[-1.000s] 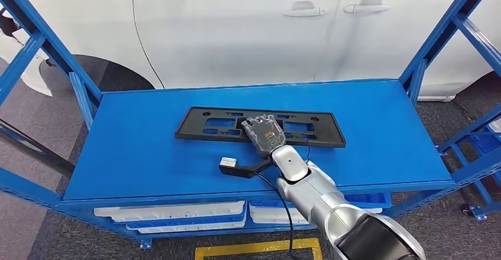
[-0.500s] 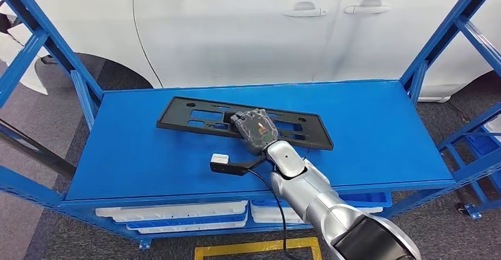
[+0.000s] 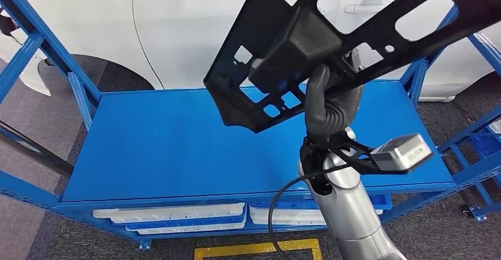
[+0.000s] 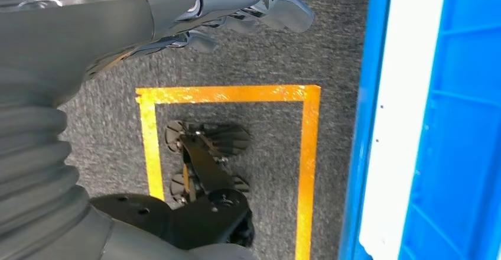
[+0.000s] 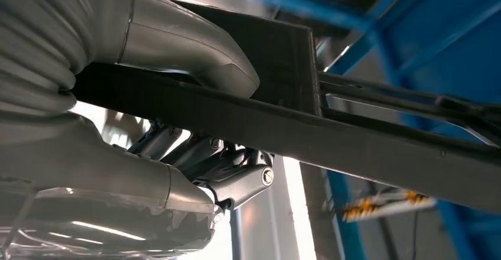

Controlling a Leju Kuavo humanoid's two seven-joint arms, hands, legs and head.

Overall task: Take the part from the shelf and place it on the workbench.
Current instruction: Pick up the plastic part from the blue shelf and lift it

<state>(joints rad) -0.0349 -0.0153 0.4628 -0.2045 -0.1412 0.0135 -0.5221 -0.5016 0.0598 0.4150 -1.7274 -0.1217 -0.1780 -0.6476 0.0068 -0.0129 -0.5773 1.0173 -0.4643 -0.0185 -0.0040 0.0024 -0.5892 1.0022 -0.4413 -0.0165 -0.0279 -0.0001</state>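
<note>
The right hand now grips the black part raised off the blue shelf, from frame centre to the upper right, tilted near the camera.

We see the long flat black plastic frame part with rectangular cut-outs lifted clear of the blue metal shelf, tilted up steeply, its far end running out at the top right. A raised blocky section sits near its middle. The right hand grips its lower edge.
</note>
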